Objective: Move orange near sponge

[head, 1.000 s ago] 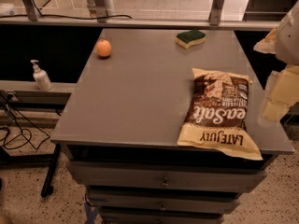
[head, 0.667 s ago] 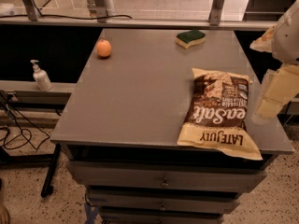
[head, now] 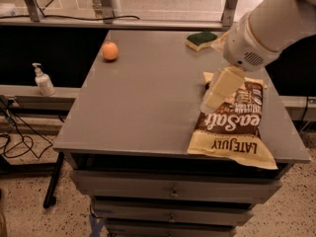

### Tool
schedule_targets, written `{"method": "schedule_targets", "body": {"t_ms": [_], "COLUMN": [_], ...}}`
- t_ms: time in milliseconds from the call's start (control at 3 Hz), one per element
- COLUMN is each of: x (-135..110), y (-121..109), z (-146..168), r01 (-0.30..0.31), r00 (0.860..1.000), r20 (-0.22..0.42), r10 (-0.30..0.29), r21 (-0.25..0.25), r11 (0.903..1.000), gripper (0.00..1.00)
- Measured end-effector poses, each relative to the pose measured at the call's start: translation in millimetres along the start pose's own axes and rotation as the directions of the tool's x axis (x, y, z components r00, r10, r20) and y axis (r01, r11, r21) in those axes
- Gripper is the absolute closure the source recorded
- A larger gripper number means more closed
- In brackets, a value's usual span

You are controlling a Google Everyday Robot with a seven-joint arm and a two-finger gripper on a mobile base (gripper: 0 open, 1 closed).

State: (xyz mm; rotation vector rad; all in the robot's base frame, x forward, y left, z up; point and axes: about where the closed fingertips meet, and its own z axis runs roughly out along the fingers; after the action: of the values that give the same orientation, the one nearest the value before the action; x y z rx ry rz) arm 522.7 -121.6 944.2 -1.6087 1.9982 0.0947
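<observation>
The orange (head: 110, 51) is small and round and sits near the far left edge of the grey table (head: 148, 98). The sponge (head: 201, 40), dark green on top with a yellow base, lies at the far right of the table. The two are far apart. My gripper (head: 219, 90) hangs from the white arm (head: 266, 28) that reaches in from the upper right. It hovers over the top end of the chip bag, in front of the sponge and well to the right of the orange. It holds nothing that I can see.
A large brown and cream chip bag (head: 232, 127) lies flat on the right front of the table. Drawers (head: 173, 191) sit under the tabletop. A soap dispenser (head: 43, 80) stands on a low ledge to the left. Cables lie on the floor at left.
The arm has swung in from the right edge of the view toward the left, over the table. The gripper now hangs above the chip bag. The orange and sponge have not moved.
</observation>
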Motion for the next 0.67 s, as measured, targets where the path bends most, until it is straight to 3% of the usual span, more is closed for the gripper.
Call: {"method": "schedule_targets", "body": {"t_ms": [333,667], "x": [-53.8,-96.6], "y": [-25.9,-45.2], "z": [38.2,61.1], "r01": [-0.018,-0.082], "r00": [0.990,0.971], "r20": [0.142,0.231], "r10": [0.011,0.056], "r21": [0.043,0.108], "r11": [0.9989,0.9907], "gripper": [0.00,0.00]}}
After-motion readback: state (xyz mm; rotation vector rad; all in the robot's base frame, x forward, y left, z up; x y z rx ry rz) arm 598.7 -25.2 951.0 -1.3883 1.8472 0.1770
